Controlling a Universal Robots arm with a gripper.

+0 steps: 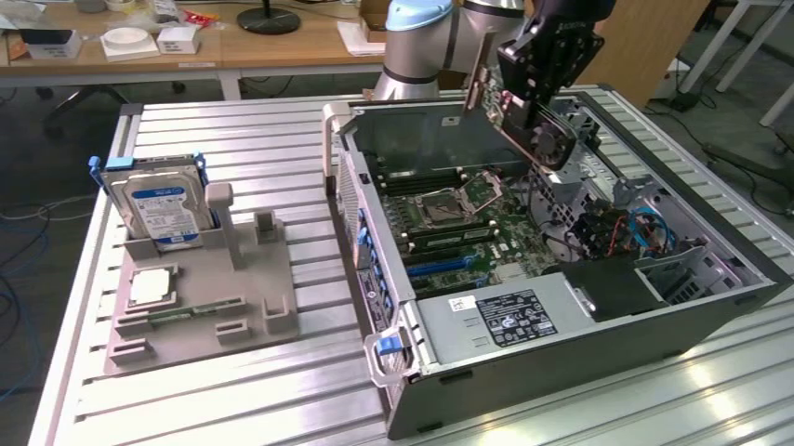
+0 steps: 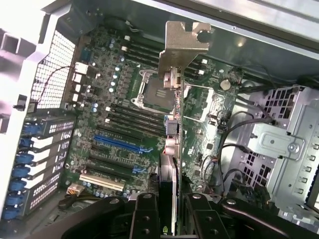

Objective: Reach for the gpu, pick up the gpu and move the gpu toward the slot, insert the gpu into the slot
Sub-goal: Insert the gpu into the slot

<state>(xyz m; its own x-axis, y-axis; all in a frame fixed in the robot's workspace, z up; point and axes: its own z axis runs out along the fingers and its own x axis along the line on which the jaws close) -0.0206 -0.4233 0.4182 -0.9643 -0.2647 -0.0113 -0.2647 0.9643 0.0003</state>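
**Exterior view**
- Progress: the reach and the pick-up are looking done, since the gpu (image 1: 531, 125) is hanging in the air over the open computer case (image 1: 694, 316). The insertion is not yet done.
- Jaws: they are clamping the upper part of the gpu, below the arm (image 1: 429, 37).
- Gpu pose: it is tilting, with its silver bracket toward the exterior view's left and its black cooler toward the right. It is hanging well above the motherboard (image 1: 496, 232).
- Slot: the slot (image 1: 442, 268), a long narrow blue plastic strip, is lying bare and apart from the card.
- Desk: the desk (image 1: 186, 409) is showing ribbed pale metal slats. It is carrying a grey moulded tray (image 1: 248, 307) with a hard drive (image 1: 162, 209) standing in it.

**Wrist view**
- Jaws: two black jointed fingers (image 2: 145, 216) are pressing on either side of the card.
- Gpu: the gpu (image 2: 171, 149) is appearing edge-on as a thin strip. It is ending in a shiny stamped metal bracket (image 2: 184, 40).
- Slot: the slot (image 2: 119, 144) is sitting to one side of the card's edge, and I judge the two are not yet lining up.
- Motherboard: the green board (image 2: 124, 99) is bristling with small round capacitors and dark parallel connectors.
- Processor socket: the square silver processor socket (image 2: 154, 87) is lying flat on the board.
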